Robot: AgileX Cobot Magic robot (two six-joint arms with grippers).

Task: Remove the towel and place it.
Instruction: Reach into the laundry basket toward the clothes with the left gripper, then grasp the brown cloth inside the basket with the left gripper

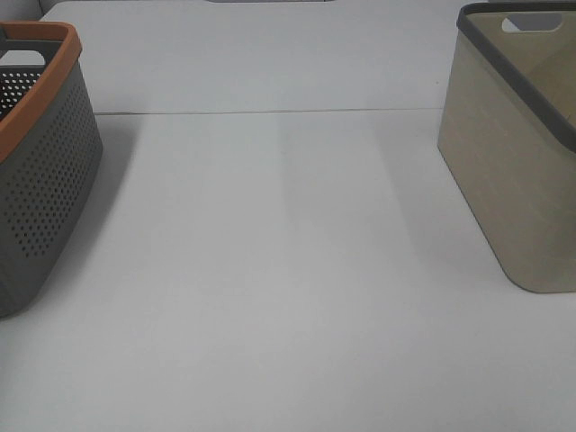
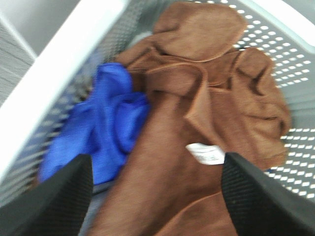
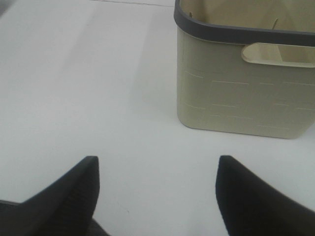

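While the brown towel [image 2: 197, 113] lies crumpled in the perforated basket [image 2: 295, 98] against a blue cloth [image 2: 106, 123], the left gripper [image 2: 157, 161] hangs above it, jaws apart; the right gripper [image 3: 157, 164], likewise agape, faces the beige basket [image 3: 236, 93].

The towel [image 2: 206, 113] lay crumpled in a perforated basket [image 2: 295, 73], its folds bunched against one wall and its white tag [image 2: 205, 153] facing up. A blue cloth [image 2: 106, 123] lay touching it on one side, pressed against the basket's wall below the pale rim [image 2: 64, 69]. The left gripper [image 2: 157, 162] hung over the towel with its two dark fingers [image 2: 59, 196] spread wide; whether they touched the towel could not be told, as the picture was blurred
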